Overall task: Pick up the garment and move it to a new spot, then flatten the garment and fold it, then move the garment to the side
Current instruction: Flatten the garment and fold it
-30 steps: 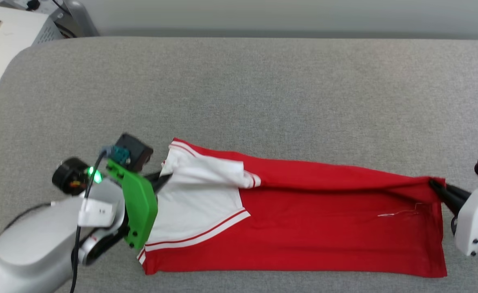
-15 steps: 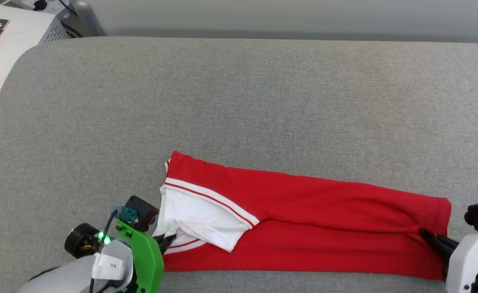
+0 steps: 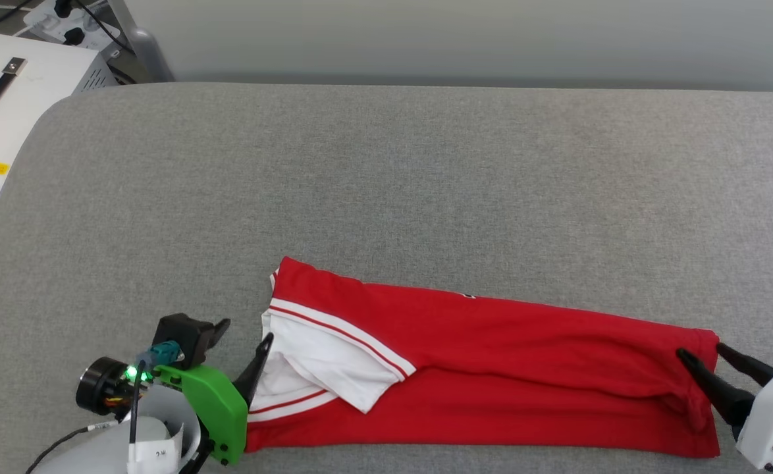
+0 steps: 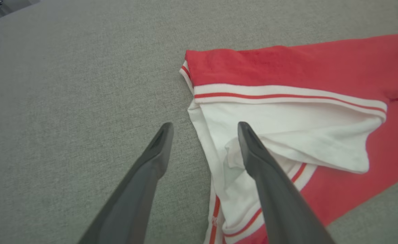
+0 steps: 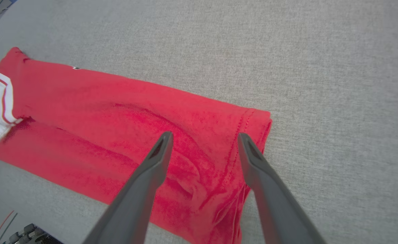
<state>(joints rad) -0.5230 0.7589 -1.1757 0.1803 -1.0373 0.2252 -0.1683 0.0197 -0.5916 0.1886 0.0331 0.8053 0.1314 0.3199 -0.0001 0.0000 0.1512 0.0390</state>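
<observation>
Red garment (image 3: 492,368) folded lengthwise on grey pad (image 3: 386,164); L gripper (image 4: 204,125), R gripper (image 5: 204,135) open.

The garment (image 3: 505,342) is soft, matt knit cloth: red body finely textured and creased, white sleeve (image 4: 287,135) smoother, with ribbed striped trim. The bench (image 3: 386,184) wears coarse, matt grey woven fabric. The fingers (image 4: 141,189) look like smooth, dull dark plastic. At eight o'clock a green bracket (image 3: 218,408) is semi-gloss plastic; at ten o'clock a white box (image 3: 37,105) looks matt-painted.
</observation>
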